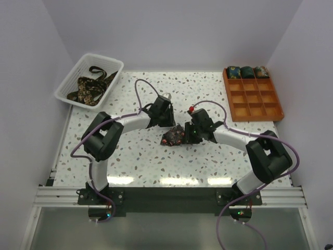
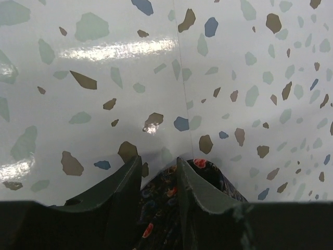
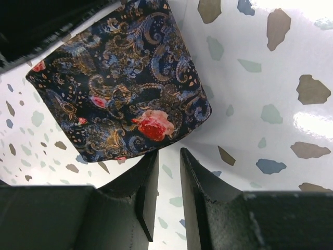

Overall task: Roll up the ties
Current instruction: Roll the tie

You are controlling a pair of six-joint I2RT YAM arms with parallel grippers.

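Mid-bench, both arms meet over one paisley tie (image 1: 173, 137), a dark bunched-up piece of fabric lying on the speckled terrazzo bench (image 1: 145, 161). Left claw (image 2: 157, 162) is closing on the paisley tie: dark floral fabric with red and orange specks fills the gap between its two fingers (image 2: 122, 190) and runs back toward the wrist, and a bit of cloth bulges out on the right side of the fingers. Right claw (image 3: 168, 153) is narrowly spread, with only bare bench visible in the slit between the jaws. The tie sits just ahead of its fingertips, navy with gold and blue swirls and red roses, and its lower edge is right at the tip of the left-hand finger; cannot tell if they are touching. The white mesh basket (image 1: 99, 56) is at the far left corner and overhangs the bench edge, with loose unrolled ties (image 1: 91, 86) heaped inside. The orange gridded tray (image 1: 255, 104) is at the far right, with three rolled ties (image 1: 247, 72) side by side in its back row, one per compartment.
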